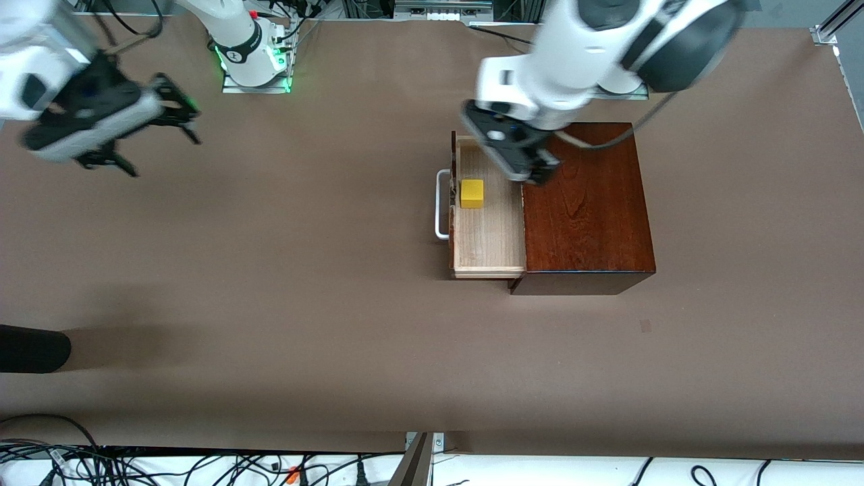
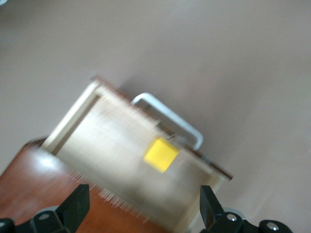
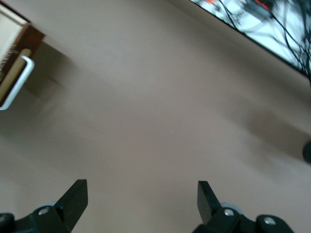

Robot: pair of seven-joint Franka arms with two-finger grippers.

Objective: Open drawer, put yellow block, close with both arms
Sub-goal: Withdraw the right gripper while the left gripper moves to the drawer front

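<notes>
A: What else is there?
B: A brown table (image 1: 270, 304), with loose cables (image 1: 202, 466) tangled along its edge nearest the front camera.
A: Anything more on it?
B: A rounded black object (image 1: 30, 347) pokes in at the right arm's end, and a small dark mark (image 1: 646, 325) sits on the table surface toward the left arm's end.
</notes>
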